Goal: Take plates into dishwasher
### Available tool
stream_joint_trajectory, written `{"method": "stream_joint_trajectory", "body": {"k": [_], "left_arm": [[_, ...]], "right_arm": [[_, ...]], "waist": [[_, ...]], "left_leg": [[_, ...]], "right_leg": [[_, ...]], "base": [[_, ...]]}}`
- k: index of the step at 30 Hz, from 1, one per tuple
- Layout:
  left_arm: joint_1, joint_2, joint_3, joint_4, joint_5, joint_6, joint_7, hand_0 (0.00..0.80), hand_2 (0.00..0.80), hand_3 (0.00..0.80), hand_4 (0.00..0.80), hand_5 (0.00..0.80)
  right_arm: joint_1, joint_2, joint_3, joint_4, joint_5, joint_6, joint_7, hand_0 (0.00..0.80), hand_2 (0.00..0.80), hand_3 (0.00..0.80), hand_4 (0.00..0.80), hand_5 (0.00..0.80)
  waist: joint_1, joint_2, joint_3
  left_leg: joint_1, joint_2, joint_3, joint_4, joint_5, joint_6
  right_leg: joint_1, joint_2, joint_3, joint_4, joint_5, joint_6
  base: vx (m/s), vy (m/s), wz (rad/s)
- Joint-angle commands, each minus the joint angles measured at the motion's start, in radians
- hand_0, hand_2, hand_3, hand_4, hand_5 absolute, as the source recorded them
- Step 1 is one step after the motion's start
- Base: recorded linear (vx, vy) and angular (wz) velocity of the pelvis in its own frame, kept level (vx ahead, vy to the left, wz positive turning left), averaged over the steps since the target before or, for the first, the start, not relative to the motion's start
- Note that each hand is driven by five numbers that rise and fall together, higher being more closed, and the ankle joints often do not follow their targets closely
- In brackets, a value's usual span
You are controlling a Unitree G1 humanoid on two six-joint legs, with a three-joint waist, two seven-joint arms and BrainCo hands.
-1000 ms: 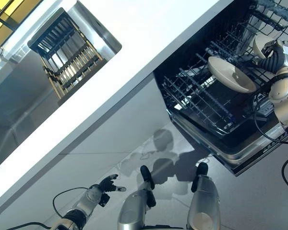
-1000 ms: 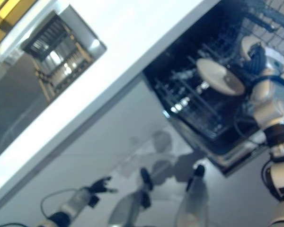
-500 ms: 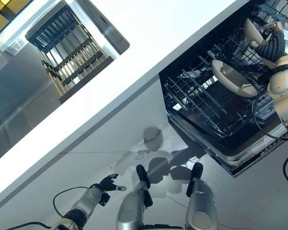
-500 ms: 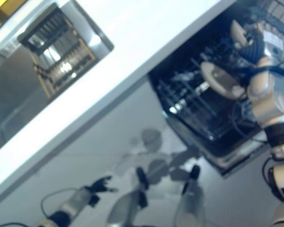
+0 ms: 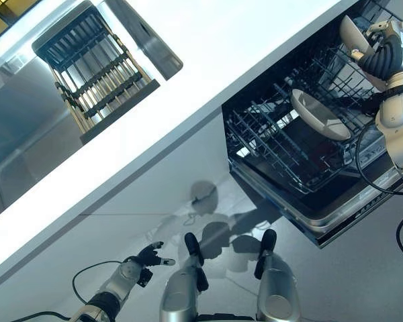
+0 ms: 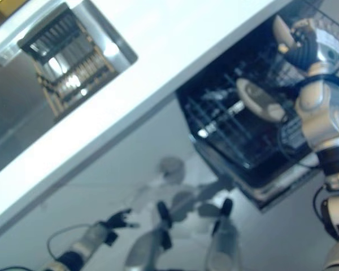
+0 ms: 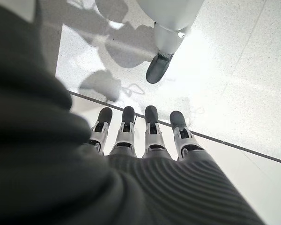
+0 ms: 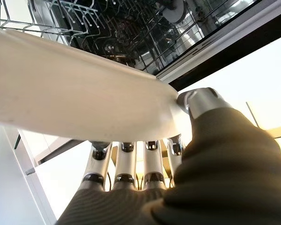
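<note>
Reaching over the open dishwasher (image 5: 302, 168), the right hand (image 5: 383, 54) has a cream plate (image 5: 350, 35) pinched between thumb and fingers, held up on edge above the lower rack (image 5: 275, 144). One plate already in the rack (image 5: 320, 114) leans among the tines, just below and toward the counter side of the hand. So we're mid-delivery here, I'd say: plate carried to the machine, not yet slotted. What comes next looks like a lowering move, tipping the plate so its rim drops between two rows of tines near the seated one, without knocking it.

Down low, the left hand (image 5: 150, 255) hangs by the floor (image 7: 234, 61), well away from the action, fingers straight and holding nothing.

Now, the wrist cameras earn their keep. The right wrist view shows the plate's pale underside (image 8: 75, 93) lying across the fingers (image 8: 124, 164) with the thumb clamped on the rim, a grip detail the head views barely give. Those head views, though, show the white countertop (image 5: 208, 74) and a sink with a drying rack (image 5: 94, 74) off to the left, which neither wrist view catches.
</note>
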Motion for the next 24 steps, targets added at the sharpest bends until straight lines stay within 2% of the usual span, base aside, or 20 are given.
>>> {"method": "stream_joint_trajectory", "body": {"k": [1, 9, 19, 24], "left_arm": [[0.002, 0.025, -0.023, 0.029, 0.011, 0.005, 0.000, 0.000, 0.000, 0.000, 0.000, 0.000], [-0.004, 0.025, -0.021, 0.038, 0.021, -0.006, 0.005, 0.000, 0.000, 0.000, 0.000, 0.000], [-0.004, 0.036, -0.021, 0.037, 0.020, -0.017, 0.008, 0.000, 0.000, 0.000, 0.000, 0.000], [0.000, 0.039, -0.022, 0.033, 0.015, -0.024, 0.015, 0.000, 0.000, 0.000, 0.000, 0.000]], "right_arm": [[-0.020, -0.036, -0.031, -0.070, 0.053, -0.025, 0.023, 0.800, 0.800, 0.800, 0.800, 0.800], [-0.023, 0.008, -0.021, -0.041, 0.177, -0.046, 0.138, 0.800, 0.800, 0.800, 0.800, 0.800], [-0.048, -0.003, 0.007, 0.010, 0.157, -0.050, 0.214, 0.800, 0.800, 0.800, 0.800, 0.800], [-0.060, -0.019, 0.032, 0.055, 0.117, -0.062, 0.202, 0.800, 0.800, 0.800, 0.800, 0.800]], "waist": [[0.021, -0.076, -0.050], [0.030, -0.080, -0.036], [0.037, -0.078, -0.026], [0.042, -0.069, -0.019]], "left_leg": [[-0.033, 0.061, -0.042, 0.027, 0.002, -0.054], [-0.040, 0.061, -0.047, 0.026, 0.005, -0.054], [-0.050, 0.061, -0.046, 0.027, 0.007, -0.057], [-0.057, 0.060, -0.049, 0.028, 0.009, -0.057]], "right_leg": [[0.016, -0.043, 0.010, 0.051, -0.080, 0.018], [0.014, -0.039, 0.002, 0.050, -0.079, 0.012], [0.004, -0.042, -0.002, 0.059, -0.082, 0.011], [-0.006, -0.045, -0.003, 0.071, -0.085, 0.010]], "base": [[0.000, 0.000, 0.00], [0.000, 0.000, 0.00], [0.000, 0.000, 0.00], [0.000, 0.000, 0.00]]}}
